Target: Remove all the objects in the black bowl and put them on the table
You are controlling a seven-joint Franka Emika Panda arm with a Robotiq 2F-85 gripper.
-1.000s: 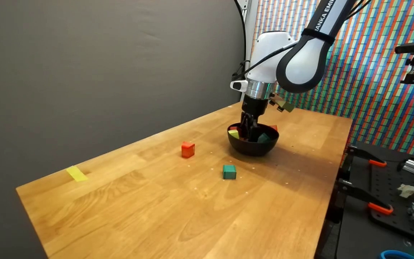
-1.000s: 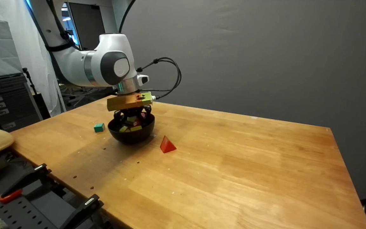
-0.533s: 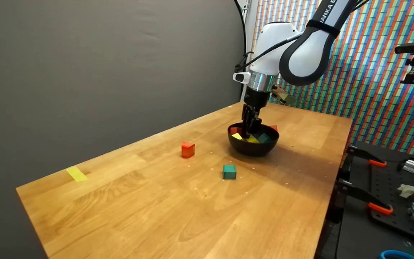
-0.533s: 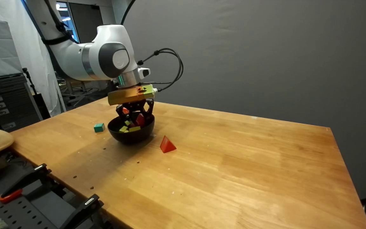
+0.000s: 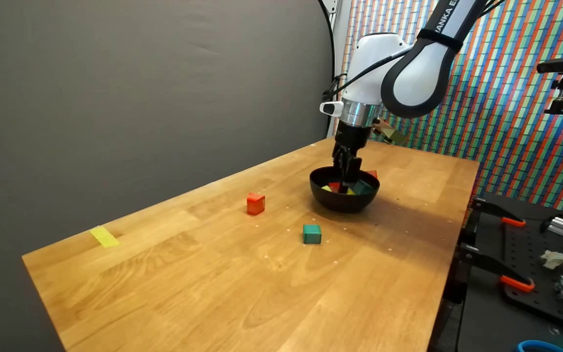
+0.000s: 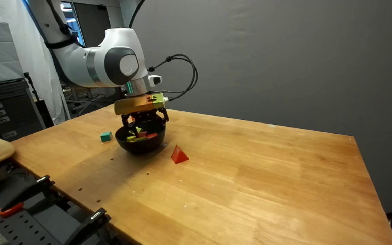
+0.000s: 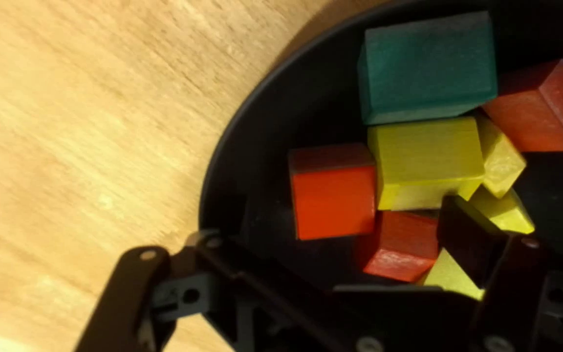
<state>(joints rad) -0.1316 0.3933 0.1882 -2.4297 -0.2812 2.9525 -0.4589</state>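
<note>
Orange-red blk (image 7: 334, 203) in the black bowl (image 5: 344, 201) lies betw. the jaws of my gripper (image 7: 347, 220) in wrist view, approx. square-faced, no clear long axis; I'd guess closing on it is next, tho the darker red blk (image 7: 401, 247) just beside may get pinched too. Gripper spread wide, holding nothing; contact w/ bowl or blks: can't tell. Bowl's on the tabletop (image 5: 188, 274), nearer the edge by the clamps (image 6: 87, 226) than the opp. one; green blk (image 5: 312, 233), red cube (image 5: 255, 204), red pyramid (image 6: 179, 155) out on it.

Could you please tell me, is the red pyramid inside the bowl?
No, in an exterior view the red pyramid rests on the table, outside the bowl and apart from it.
</note>
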